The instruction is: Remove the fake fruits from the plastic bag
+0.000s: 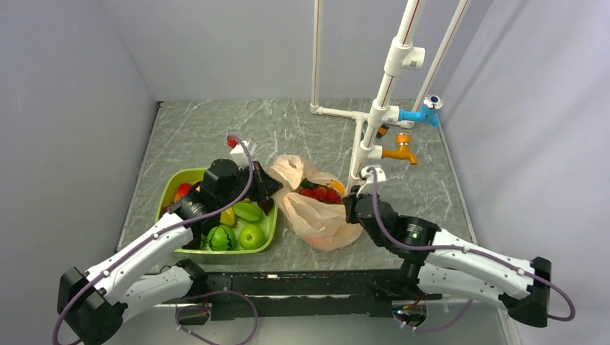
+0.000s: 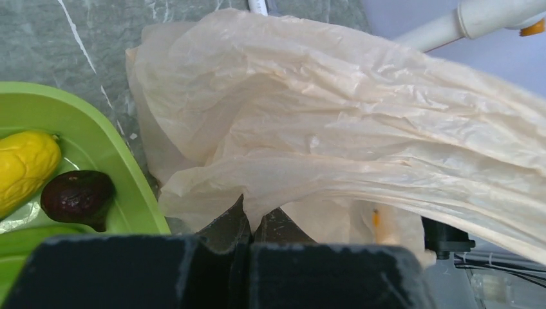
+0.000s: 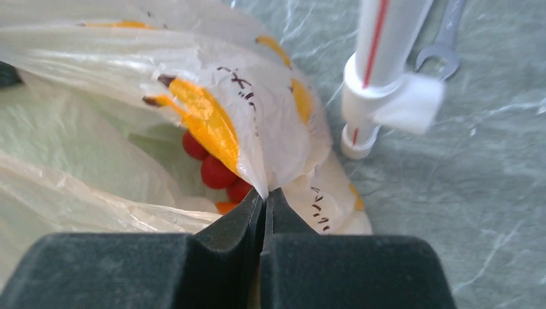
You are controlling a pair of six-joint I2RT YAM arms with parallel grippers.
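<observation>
Both jaws pinching the plastic bag (image 1: 316, 215); contents mostly hidden, mainly red balls (image 3: 216, 170) showing.

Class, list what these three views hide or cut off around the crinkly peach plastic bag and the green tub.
- Left wrist: crinkly peach plastic bag folds hide its contents.
- Right wrist: film hides the inside beyond the glossy red balls.
- Top: white left arm covers part of the bright green plastic tub.
- Right wrist: grey metal spanner cut by top edge.

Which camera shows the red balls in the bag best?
Right wrist: the red balls show close up in the plastic bag's mouth. Top view shows them tiny; left wrist shows only the bag.
</observation>
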